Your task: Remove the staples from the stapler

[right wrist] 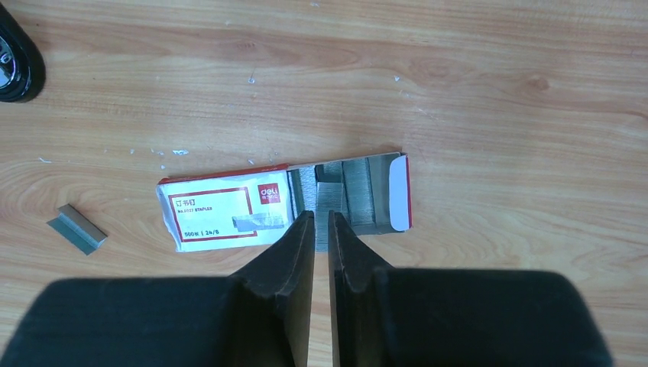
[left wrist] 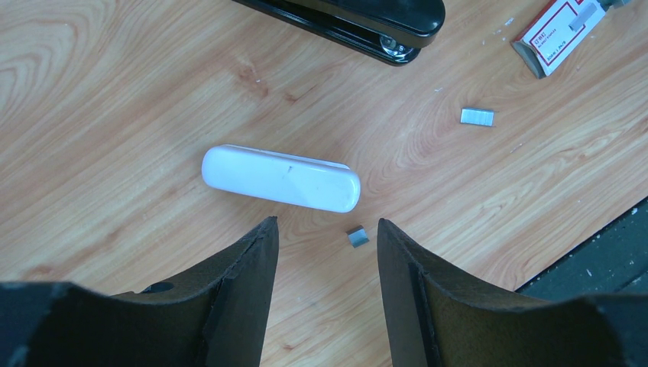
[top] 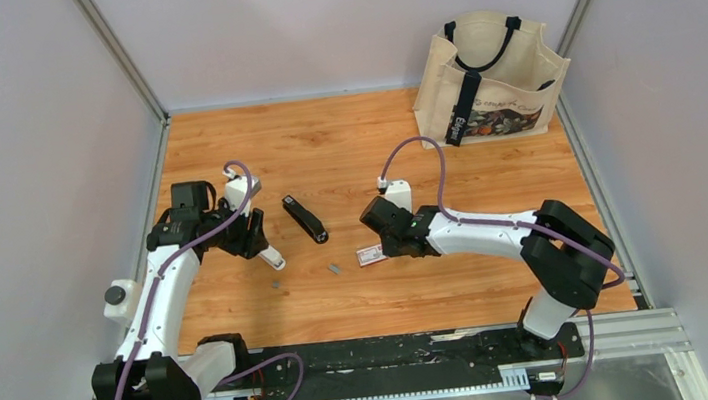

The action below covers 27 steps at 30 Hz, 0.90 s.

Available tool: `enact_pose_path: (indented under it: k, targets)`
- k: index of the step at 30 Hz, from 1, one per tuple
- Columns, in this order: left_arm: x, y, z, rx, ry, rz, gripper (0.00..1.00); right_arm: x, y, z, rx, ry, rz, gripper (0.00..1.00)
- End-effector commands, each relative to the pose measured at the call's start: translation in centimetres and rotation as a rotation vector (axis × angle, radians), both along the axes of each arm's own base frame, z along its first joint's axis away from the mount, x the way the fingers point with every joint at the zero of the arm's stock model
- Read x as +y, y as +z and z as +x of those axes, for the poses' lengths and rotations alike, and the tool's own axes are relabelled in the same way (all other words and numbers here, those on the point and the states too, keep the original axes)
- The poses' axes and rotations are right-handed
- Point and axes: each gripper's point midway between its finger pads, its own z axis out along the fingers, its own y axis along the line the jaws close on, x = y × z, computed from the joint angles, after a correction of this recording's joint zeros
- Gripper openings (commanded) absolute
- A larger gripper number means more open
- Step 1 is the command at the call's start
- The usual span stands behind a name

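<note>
Wood tabletop [top: 372, 127] bears stapler [top: 304, 218] lying diagonally; left hand [left wrist: 325, 223] open, right hand [right wrist: 321, 215] nearly closed.

glossy stapler [left wrist: 367, 19] — smooth wooden table [left wrist: 115, 115]

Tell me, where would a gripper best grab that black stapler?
Probably around its middle, pinching across the narrow width and coming straight down from above. The black stapler lies long and slim on the wooden table, slanted, so the fingers would have to turn to straddle its long sides. The open left gripper sits close by.
</note>
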Motion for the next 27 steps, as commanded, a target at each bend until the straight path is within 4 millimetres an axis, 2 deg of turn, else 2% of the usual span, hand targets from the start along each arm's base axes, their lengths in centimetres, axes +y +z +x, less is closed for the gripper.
enact_pose_path:
  k: [1,3,4,5,8,13,27]
  targets:
    - [-0.3,0.5,0.3,-0.04,-0.025,-0.002,0.59,0.6,1.1,0.5,-0.041,0.015,0.025,0.15]
    - [-0.2,0.5,0.3,-0.039,-0.023,-0.004,0.59,0.6,1.0,0.6,-0.036,0.013,0.018,0.16]
    - [-0.3,0.5,0.3,-0.041,-0.025,-0.004,0.59,0.6,0.9,0.7,-0.037,0.009,0.011,0.2]
    - [-0.3,0.5,0.3,-0.041,-0.025,-0.004,0.59,0.5,0.8,0.6,-0.033,0.007,0.005,0.3]
    - [-0.2,0.5,0.3,-0.041,-0.022,-0.003,0.59,0.5,0.6,0.7,-0.026,0.004,-0.008,0.32]
    - [-0.3,0.5,0.3,-0.043,-0.025,-0.002,0.59,0.6,0.6,0.7,-0.021,0.009,-0.01,0.32]
    - [-0.2,0.7,0.4,-0.046,-0.027,0.0,0.59,1.0,0.0,0.8,0.002,0.022,-0.023,0.21]
